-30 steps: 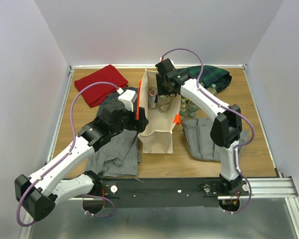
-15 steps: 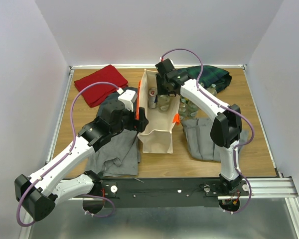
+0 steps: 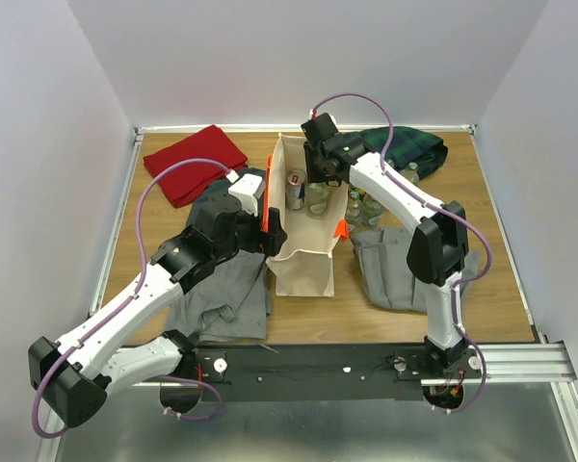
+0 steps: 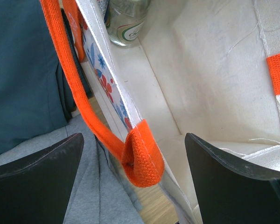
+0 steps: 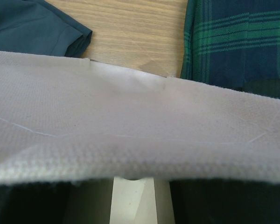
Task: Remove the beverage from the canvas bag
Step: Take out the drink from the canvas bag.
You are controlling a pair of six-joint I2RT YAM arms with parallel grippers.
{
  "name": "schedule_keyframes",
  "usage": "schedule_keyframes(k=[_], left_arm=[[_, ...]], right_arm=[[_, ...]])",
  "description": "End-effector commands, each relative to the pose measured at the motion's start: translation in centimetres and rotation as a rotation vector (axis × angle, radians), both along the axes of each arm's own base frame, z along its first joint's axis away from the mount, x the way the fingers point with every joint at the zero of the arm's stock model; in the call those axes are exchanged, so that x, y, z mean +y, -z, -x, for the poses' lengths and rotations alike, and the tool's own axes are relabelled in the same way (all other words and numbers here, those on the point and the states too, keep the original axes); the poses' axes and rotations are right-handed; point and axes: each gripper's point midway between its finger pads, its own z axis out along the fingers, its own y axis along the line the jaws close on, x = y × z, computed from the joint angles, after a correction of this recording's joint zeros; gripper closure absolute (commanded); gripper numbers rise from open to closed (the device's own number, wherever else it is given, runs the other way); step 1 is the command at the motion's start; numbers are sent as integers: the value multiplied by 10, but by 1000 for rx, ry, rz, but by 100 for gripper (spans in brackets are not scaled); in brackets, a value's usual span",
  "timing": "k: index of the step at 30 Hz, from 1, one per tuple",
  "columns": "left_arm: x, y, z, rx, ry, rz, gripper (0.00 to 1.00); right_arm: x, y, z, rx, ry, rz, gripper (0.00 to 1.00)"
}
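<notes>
Wooden tabletop [image 3: 506, 279] carries the tall beige canvas bag with orange handles [image 3: 306, 255], clear bottles [image 3: 317, 197] upright inside its far end: several more are out already, to the bag's right. Right gripper [image 3: 318, 183], reaching into that end, is pressed together, its catch hidden. Left gripper [image 4: 133, 161], spread wide, straddles the bag's left rim.

Almost nothing is changed across the top views. The right gripper [image 3: 315, 182], reached down into the open mouth of the canvas bag [image 3: 303, 260], is now closed down from a partly open state a second ago. What it is closed on cannot be told. Its wrist is shifted very slightly.
</notes>
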Motion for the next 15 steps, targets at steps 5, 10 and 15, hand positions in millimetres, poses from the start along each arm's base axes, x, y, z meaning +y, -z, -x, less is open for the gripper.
schedule_keyframes(k=[5,10,15], left_arm=[[8,0,1,-9,-24,-10,1],[8,0,1,-6,-24,-11,1],[6,0,0,-5,-18,-10,1]], right_arm=[[1,4,5,30,-27,-12,99],[3,-13,7,9,-52,-28,99],[4,-32,10,-23,-104,-34,99]])
